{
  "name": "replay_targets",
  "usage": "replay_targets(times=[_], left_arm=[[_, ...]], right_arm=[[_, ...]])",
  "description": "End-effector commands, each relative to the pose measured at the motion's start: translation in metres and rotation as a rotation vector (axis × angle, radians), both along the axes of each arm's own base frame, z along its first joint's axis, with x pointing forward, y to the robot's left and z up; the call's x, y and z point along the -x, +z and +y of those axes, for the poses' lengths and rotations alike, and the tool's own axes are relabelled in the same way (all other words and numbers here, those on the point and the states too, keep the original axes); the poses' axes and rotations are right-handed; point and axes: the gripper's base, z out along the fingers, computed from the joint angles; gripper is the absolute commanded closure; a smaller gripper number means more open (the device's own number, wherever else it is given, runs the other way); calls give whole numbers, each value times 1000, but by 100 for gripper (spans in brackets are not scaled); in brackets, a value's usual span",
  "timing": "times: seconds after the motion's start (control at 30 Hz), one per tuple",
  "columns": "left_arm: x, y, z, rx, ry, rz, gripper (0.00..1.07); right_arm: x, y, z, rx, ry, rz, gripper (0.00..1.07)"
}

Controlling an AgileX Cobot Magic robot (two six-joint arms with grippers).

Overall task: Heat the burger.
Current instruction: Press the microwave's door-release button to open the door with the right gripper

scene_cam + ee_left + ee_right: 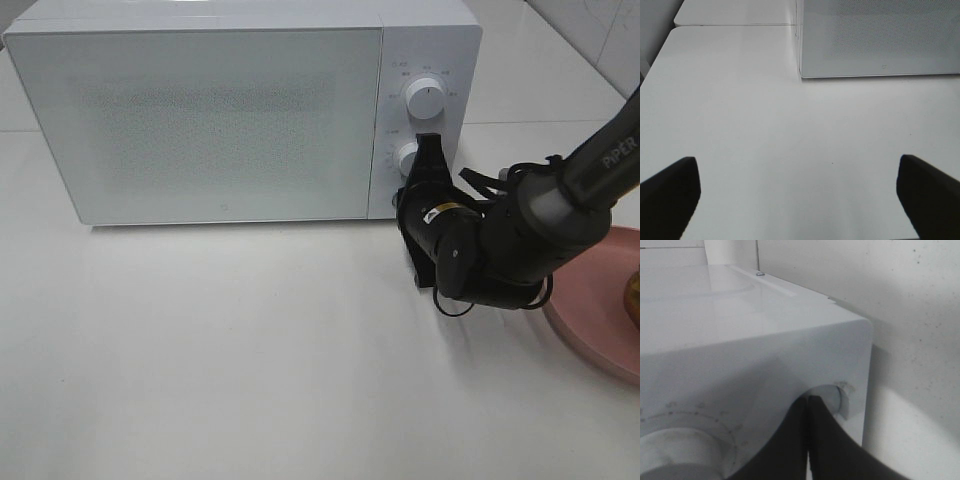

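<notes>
Close-up: black right gripper [807,401], jaws pressed together, tips at the edge of a small round white knob [834,399] near the white microwave [765,340] front corner. Larger white dial [675,455] near it. Speckled white surface [910,315] beyond.

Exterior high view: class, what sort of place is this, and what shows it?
Likely a mock kitchen counter: a white microwave, a pink plate beside it, and a robot arm.
</notes>
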Motion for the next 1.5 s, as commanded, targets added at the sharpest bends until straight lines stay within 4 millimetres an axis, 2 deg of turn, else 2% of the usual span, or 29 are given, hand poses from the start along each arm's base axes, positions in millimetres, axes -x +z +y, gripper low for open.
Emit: replay_targets(times=[0.03, 0.37, 0.7, 0.87, 1.07, 1.23, 1.33, 1.5], left_arm=[[1, 0, 0, -1, 4, -23, 7], [1, 0, 0, -1, 4, -23, 7], [1, 0, 0, -1, 4, -23, 7], [1, 0, 0, -1, 4, -23, 7], [1, 0, 0, -1, 4, -23, 7], [1, 0, 0, -1, 4, -23, 7], [1, 0, 0, -1, 4, -23, 7], [1, 0, 0, -1, 4, -23, 7]], right_arm=[[-28, 64, -3, -30, -96, -527, 107], [-42, 83, -11, 2, -132, -636, 107], [-43, 82, -10, 32, -124, -623, 107], [-43, 74, -8, 31, -98, -541, 107], [-28, 62, -8, 34, -53, -404, 107], [-10, 39, 0, 7, 14, -208, 107], [-6, 36, 0, 0, 17, -187, 107], [13, 35, -3, 28, 77, -87, 107]])
